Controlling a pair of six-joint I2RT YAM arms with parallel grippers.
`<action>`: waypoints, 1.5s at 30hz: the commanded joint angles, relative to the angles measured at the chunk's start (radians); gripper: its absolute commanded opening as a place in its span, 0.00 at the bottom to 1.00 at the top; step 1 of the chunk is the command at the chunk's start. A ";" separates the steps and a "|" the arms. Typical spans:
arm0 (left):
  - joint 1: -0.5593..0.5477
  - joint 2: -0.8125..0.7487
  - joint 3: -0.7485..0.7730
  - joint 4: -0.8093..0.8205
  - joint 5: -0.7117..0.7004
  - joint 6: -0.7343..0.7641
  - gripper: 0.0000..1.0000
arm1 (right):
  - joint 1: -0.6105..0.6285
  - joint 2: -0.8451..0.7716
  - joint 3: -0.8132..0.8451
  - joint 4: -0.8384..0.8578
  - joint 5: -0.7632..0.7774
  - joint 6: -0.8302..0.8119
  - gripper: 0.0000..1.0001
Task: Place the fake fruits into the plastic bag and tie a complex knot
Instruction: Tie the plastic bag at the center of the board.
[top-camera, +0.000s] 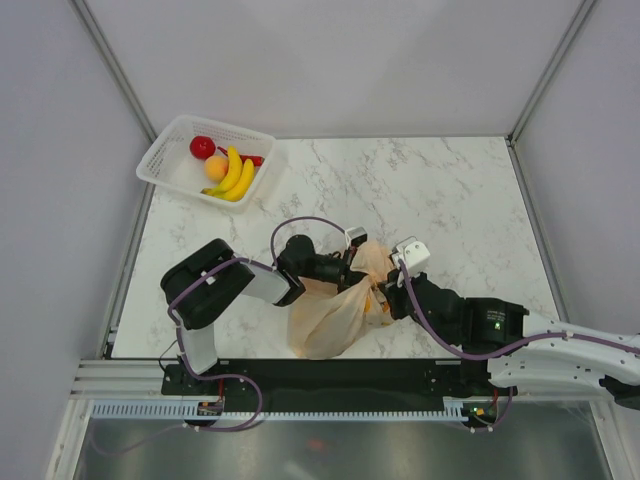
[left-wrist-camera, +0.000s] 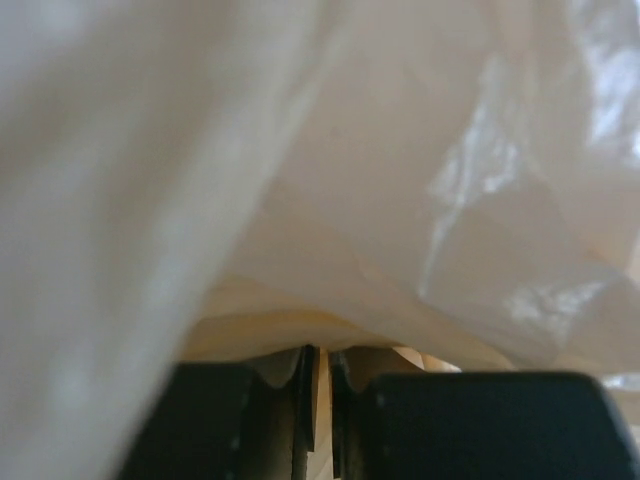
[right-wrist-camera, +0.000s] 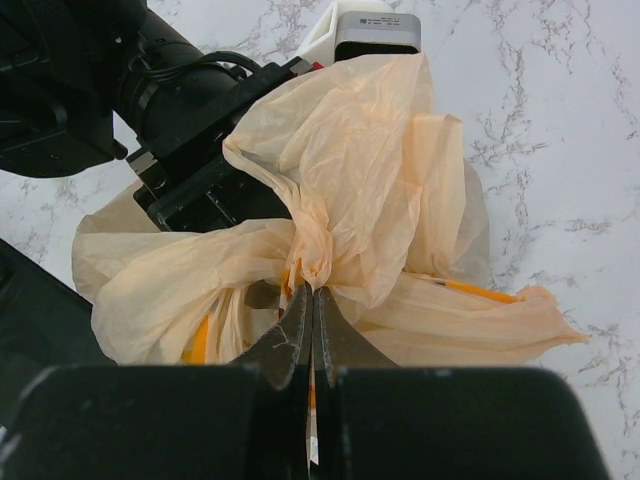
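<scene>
**Count**
- Plastic bag (top-camera: 325, 322): one. It lies on the marble table (top-camera: 450, 190) at 6 o'clock, between the two arms, with its lower end close to the near table edge.
- Knot (right-wrist-camera: 312, 250): one, a bunched twist at the bag top. One flat end (right-wrist-camera: 500, 322) trails toward 4 o'clock in the right wrist view.
- White lattice basket (top-camera: 160, 165): one, at 10 o'clock on the far-left table corner, with its rim reaching past the table edges.
- Basket contents: one red apple (top-camera: 202, 147), one peach (top-camera: 216, 168), two bananas (top-camera: 236, 174) and one red chili (top-camera: 254, 160).
- Fruit count inside the bag cannot be told through the film.

**Fingers**
- Left fingers (left-wrist-camera: 250, 420): nearly together, with a thin peach strip of bag film in the slit between them. Bag film covers most of the left wrist view.
- Right fingers (right-wrist-camera: 285, 345): pressed together, with the tips meeting at the underside of the knot and pinching bag film.

**Edges and room**
- Bare marble extends from 12 to 3 o'clock.
- Enclosure walls stand on the left, far and right sides.
</scene>
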 joint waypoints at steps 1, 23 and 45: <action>-0.010 0.006 0.037 0.354 -0.015 -0.044 0.10 | 0.008 -0.006 0.022 -0.026 -0.015 0.014 0.00; 0.024 -0.029 0.035 0.372 -0.091 -0.088 0.04 | 0.008 0.012 0.102 -0.109 -0.052 -0.041 0.00; 0.216 -0.112 0.023 0.372 -0.002 -0.166 0.05 | -0.224 0.350 0.214 0.191 -0.211 -0.184 0.00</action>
